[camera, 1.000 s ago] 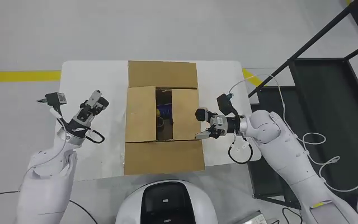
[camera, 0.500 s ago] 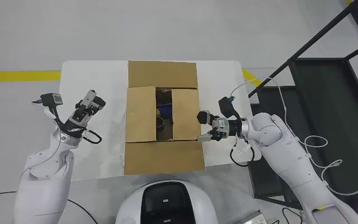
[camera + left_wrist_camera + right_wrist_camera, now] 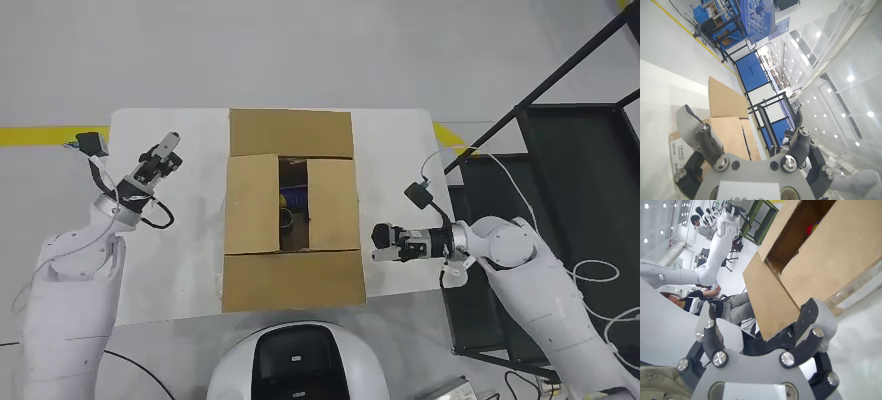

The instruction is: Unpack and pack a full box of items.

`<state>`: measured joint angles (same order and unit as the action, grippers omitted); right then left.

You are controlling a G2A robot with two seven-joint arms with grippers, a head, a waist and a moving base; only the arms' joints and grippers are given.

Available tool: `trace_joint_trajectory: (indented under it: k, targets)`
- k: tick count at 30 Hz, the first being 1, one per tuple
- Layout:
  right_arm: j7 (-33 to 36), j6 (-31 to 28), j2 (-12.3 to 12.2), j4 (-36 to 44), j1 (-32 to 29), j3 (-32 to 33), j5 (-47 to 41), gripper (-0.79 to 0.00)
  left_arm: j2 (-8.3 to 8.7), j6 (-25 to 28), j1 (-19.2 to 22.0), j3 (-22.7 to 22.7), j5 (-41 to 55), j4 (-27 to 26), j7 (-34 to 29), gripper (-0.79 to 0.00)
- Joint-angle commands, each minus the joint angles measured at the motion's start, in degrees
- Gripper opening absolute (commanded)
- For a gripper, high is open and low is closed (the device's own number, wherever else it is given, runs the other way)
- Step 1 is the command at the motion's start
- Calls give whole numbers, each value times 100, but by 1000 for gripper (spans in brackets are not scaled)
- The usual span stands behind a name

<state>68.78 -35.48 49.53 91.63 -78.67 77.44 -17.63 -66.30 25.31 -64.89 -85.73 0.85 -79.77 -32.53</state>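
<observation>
Box (image 3: pixel 250 215) stays partly open; right gripper (image 3: pixel 378 243), spread, has backed off to its 4 o'clock corner; left gripper (image 3: pixel 170 146), spread, has swung toward 10 o'clock.

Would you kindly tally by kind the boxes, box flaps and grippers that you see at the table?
Box: 1
Flaps: 4
Grippers: 2 (left gripper, right gripper)
Total: 7

left end effector (image 3: pixel 166 150) swung toward far table (image 3: pixel 190 125) edge | right end effector (image 3: pixel 379 243) backed off box (image 3: pixel 290 280)
</observation>
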Motion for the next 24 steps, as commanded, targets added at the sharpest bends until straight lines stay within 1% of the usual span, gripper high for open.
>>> trace_joint_trajectory:
  k: [1,4,7,8,9,10,20,22,24]
  targets:
    - [197,195,-44,86,-247,119,-178,0,-22,82,468,192,-213,574,1,0]
    - [424,423,-99,183,-508,248,-301,0,-76,146,1084,470,-373,1426,63,0]
    - [589,587,-140,269,-695,327,-449,0,-145,267,1605,803,-439,2123,-115,0]
    - [612,611,-144,281,-744,332,-601,0,-173,275,1745,928,-420,2345,-254,0]
    - [626,624,-145,283,-757,331,-645,0,-203,220,1887,1070,-342,2540,-543,0]
    - [626,624,-145,283,-757,331,-645,0,-227,350,2028,1189,-249,2651,-858,0]
    - [626,624,-145,283,-757,331,-645,0,-227,350,2028,1189,-249,2651,-858,0]
    - [480,859,-139,248,-792,266,-536,0,-227,350,2028,1189,-249,2651,-858,0]
    - [457,1148,-138,210,-785,195,-457,0,-213,198,1941,1168,-402,2566,-656,0]
